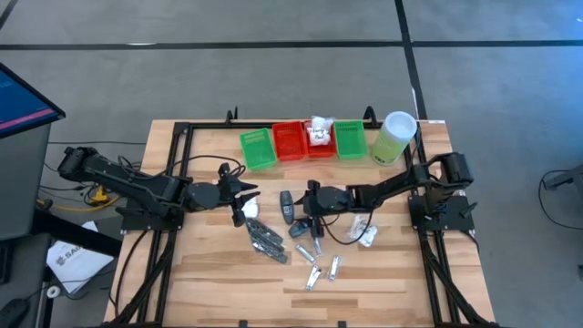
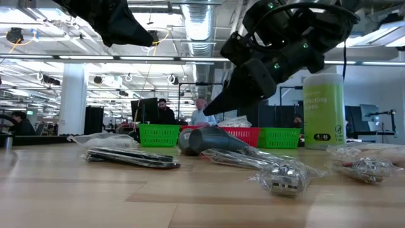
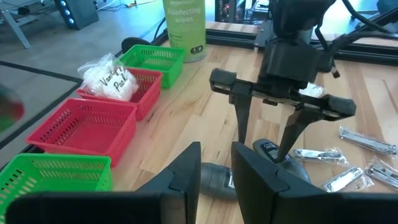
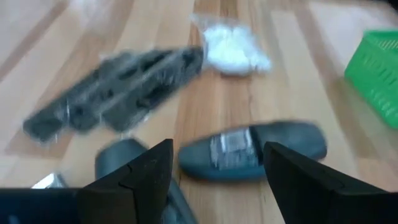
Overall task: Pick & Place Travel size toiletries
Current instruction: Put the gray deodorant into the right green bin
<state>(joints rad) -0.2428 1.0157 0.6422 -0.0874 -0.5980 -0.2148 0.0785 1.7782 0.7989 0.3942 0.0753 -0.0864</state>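
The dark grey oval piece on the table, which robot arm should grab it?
Probably the right. The right gripper hangs open just above the dark grey oval piece; the left gripper sits farther off, near a white soft packet.
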